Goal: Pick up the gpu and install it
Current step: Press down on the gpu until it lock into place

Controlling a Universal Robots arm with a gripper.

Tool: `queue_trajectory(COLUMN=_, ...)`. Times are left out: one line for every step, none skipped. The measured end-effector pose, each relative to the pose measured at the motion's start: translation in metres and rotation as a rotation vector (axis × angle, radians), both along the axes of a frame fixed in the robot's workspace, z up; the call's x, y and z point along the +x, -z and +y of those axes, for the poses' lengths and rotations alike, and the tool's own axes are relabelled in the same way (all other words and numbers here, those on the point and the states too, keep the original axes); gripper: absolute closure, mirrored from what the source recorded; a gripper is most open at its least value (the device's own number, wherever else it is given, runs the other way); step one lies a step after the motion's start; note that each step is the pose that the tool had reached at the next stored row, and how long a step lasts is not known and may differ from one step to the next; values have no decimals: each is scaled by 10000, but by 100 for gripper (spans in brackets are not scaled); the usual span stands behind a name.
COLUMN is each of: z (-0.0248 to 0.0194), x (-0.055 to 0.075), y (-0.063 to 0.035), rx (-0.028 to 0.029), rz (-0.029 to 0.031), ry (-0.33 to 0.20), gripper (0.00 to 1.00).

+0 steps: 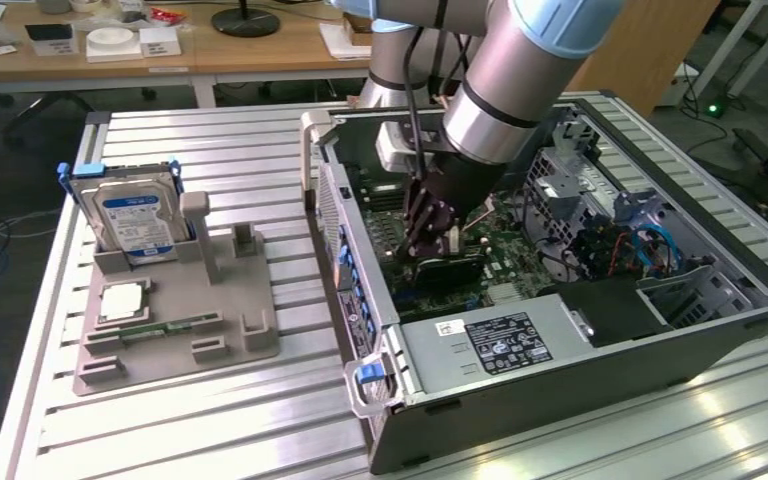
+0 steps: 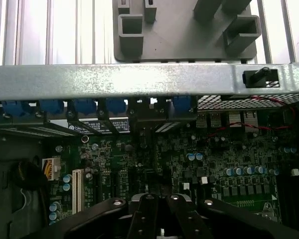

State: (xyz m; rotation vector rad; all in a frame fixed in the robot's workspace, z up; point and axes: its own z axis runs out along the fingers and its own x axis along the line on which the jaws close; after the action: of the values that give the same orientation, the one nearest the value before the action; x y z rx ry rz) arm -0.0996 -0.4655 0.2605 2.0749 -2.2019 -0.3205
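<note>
A robot arm reaches down into an open computer case (image 1: 704,330) lying on a slatted metal table (image 1: 224,420). Its gripper (image 1: 427,238) sits low over the green motherboard (image 1: 491,265), with the fingers drawn together; the wrist view shows the gripper (image 2: 160,215) with its dark fingertips meeting just above the board. Directly under it in the exterior view lies a small dark rectangular shape, probably the gpu (image 1: 444,270), down at the board near the case's rear wall, though whether the fingers actually pinch it cannot be told. On the exterior view's left, well apart from the case, a grey holder tray (image 1: 177,340) carries a blue-labelled hard drive (image 1: 137,220) standing upright and a narrow RAM stick (image 1: 157,328) lying flat. Judging from this, the card is at the seating stage. Doing it well would mean keeping the card upright and square to its slot, its metal bracket lined up with the rear openings by the blue clips (image 2: 84,105), and pressing straight down evenly, without tilting.
</note>
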Motion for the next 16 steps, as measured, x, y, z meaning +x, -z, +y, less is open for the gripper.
queue_trajectory(z=0, x=0, y=4, rx=-4, rz=2, ry=0, gripper=89)
queue_trajectory(z=0, x=0, y=9, rx=-6, rz=4, ry=0, gripper=89)
queue_trajectory(z=-1, x=0, y=11, rx=-8, rz=5, ry=0, gripper=89)
queue_trajectory(z=-1, x=0, y=12, rx=-6, rz=3, ry=0, gripper=89)
queue_trajectory(z=1, x=0, y=10, rx=0, rz=-3, ry=0, gripper=89)
queue_trajectory(z=4, x=0, y=-8, rx=15, rz=-22, ry=2, gripper=89)
queue_trajectory(z=4, x=0, y=-47, rx=10, rz=-21, ry=1, gripper=89)
queue_trajectory(z=4, x=0, y=-88, rx=2, rz=-20, ry=0, gripper=89)
queue_trajectory(z=3, x=0, y=-110, rx=2, rz=-23, ry=0, gripper=89)
queue_trajectory(z=3, x=1, y=-112, rx=4, rz=-29, ry=-1, gripper=89)
queue_trajectory(z=4, x=1, y=-112, rx=5, rz=-35, ry=-1, gripper=89)
queue_trajectory(z=4, x=0, y=-112, rx=5, rz=-37, ry=0, gripper=89)
queue_trajectory(z=3, x=0, y=-112, rx=2, rz=-37, ry=0, gripper=89)
queue_trajectory(z=4, x=0, y=-112, rx=2, rz=-36, ry=0, gripper=89)
queue_trajectory(z=3, x=0, y=-112, rx=2, rz=-36, ry=0, gripper=89)
queue_trajectory(z=4, x=0, y=-112, rx=2, rz=-37, ry=0, gripper=89)
